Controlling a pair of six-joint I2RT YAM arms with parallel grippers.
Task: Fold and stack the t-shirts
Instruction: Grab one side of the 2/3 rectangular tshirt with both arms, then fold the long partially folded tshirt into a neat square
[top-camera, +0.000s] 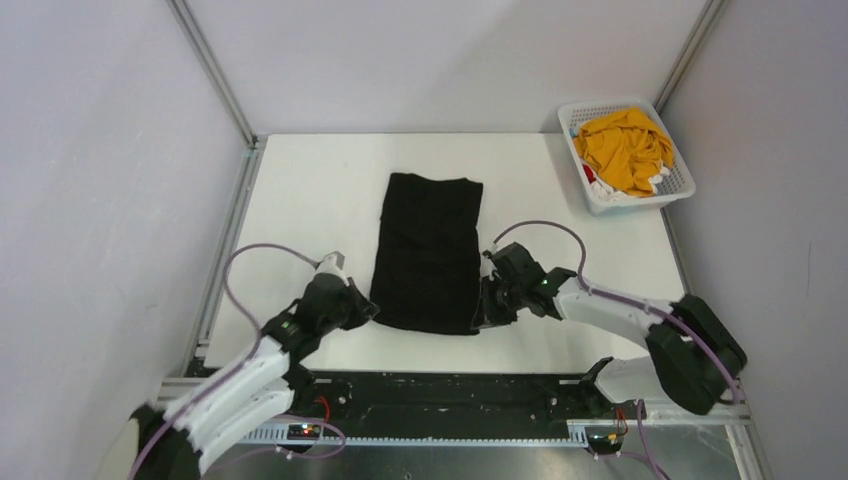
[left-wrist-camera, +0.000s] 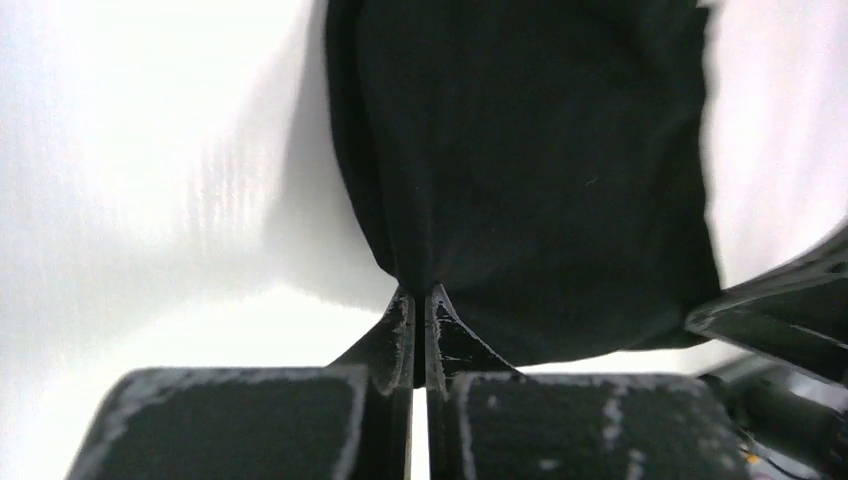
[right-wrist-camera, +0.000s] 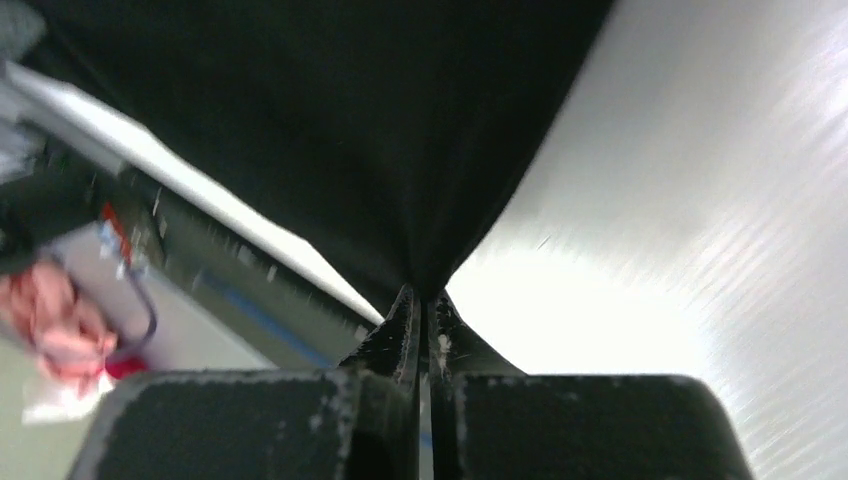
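black t-shirt (top-camera: 428, 250) lies flat as a long narrow strip down the middle of the bench (top-camera: 300, 200), its far end toward the back edge and its near end just short of the front edge. left gripper (top-camera: 368, 308) is at the near left corner of the strip and right gripper (top-camera: 484, 310) at the near right corner. both wrist views show the jaws pressed together, with black cloth drawn to a point and pinched at the very tips. the fabric looks thin, limp and light. it will sag and crease between the two holds and has no stiffness of its own, so the corners need to travel together and level or the strip will skew. the holds at the two near corners look right for carrying that end over toward the far end. only a small bite of cloth shows in each pinch, so slipping out under a quick pull is the likely fault. mustard-yellow t-shirt (top-camera: 625, 148) sits heaped in the basket (top-camera: 680, 185) at the far right corner, with red and white cloth (top-camera: 592, 178) under its left edge, well apart from both arms.
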